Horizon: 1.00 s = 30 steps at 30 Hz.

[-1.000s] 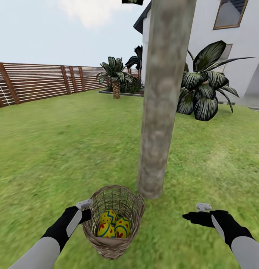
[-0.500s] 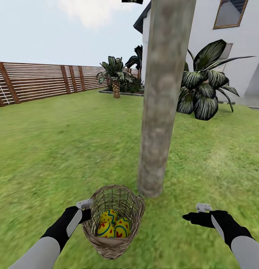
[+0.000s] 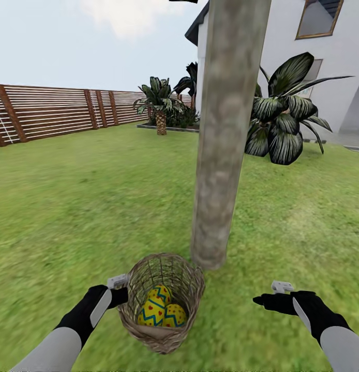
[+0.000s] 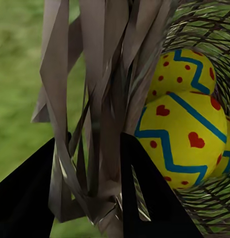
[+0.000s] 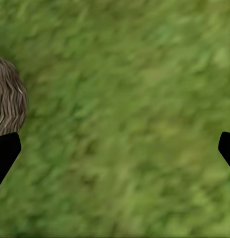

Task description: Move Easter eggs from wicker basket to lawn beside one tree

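The small round brown open-weave wicker basket [image 3: 163, 302] now leans differently than a second ago: its rim tips over toward the thick grey-brown bare tree trunk [image 3: 223, 139] and sits nearly against the trunk's foot, while its base has swung slightly toward the robot's right. The yellow Easter eggs with red dots and blue-green zigzag bands [image 3: 161, 309] have rolled inside it, shifting slightly toward the right. The left gripper [image 3: 119, 292], clamped on the basket's rim, has edged slightly toward the tree.

yellow red-hearted Easter eggs [image 3: 161, 310], brown wicker basket [image 3: 192, 289]
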Motion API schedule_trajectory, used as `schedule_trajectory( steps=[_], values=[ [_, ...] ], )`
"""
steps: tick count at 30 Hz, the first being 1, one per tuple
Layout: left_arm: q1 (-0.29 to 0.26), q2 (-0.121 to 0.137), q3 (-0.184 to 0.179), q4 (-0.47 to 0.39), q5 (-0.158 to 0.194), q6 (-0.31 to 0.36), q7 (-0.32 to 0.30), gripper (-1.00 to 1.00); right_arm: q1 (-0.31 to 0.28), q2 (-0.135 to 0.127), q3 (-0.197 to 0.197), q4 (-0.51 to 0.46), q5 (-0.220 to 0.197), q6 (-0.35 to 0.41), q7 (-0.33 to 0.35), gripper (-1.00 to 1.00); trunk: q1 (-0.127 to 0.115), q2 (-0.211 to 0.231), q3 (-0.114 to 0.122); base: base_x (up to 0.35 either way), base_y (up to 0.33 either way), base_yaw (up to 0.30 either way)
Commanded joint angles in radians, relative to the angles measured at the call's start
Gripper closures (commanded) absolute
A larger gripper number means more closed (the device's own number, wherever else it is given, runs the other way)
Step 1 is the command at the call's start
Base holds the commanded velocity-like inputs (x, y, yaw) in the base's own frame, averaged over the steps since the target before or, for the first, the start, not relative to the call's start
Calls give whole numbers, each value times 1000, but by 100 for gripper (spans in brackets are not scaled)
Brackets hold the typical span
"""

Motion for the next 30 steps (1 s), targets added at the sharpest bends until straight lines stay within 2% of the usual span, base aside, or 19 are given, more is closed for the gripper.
schedule_trajectory(
  steps=[1, 8, 12, 13, 28, 30],
  values=[
    [1, 0, -3, -2, 13, 3, 7, 100, 0, 1, -8, -2, 11, 5, 8, -100, 4, -7, -5, 0, 0, 0],
    [1, 0, -2, -2, 13, 3, 7, 100, 0, 1, -8, -2, 11, 5, 8, -100, 31, -56, -26, 0, 0, 0],
    [1, 2, -1, -3, 12, 3, 7, 100, 0, 1, -8, -2, 11, 5, 8, -100, 31, -56, -26, 0, 0, 0],
    [1, 2, -3, -3, 10, 3, 8, -100, 0, 1, -8, -2, 11, 5, 8, -100, 31, -56, -26, 0, 0, 0],
    [1, 4, 0, -5, 12, 4, 10, -100, 0, 1, -8, -2, 11, 4, 8, -100, 31, -56, -26, 0, 0, 0],
    [1, 4, 0, -5, 12, 6, 10, -100, 0, 1, -7, 0, 11, 4, 8, -100, 23, -42, -20, 0, 0, 0]
  ],
)
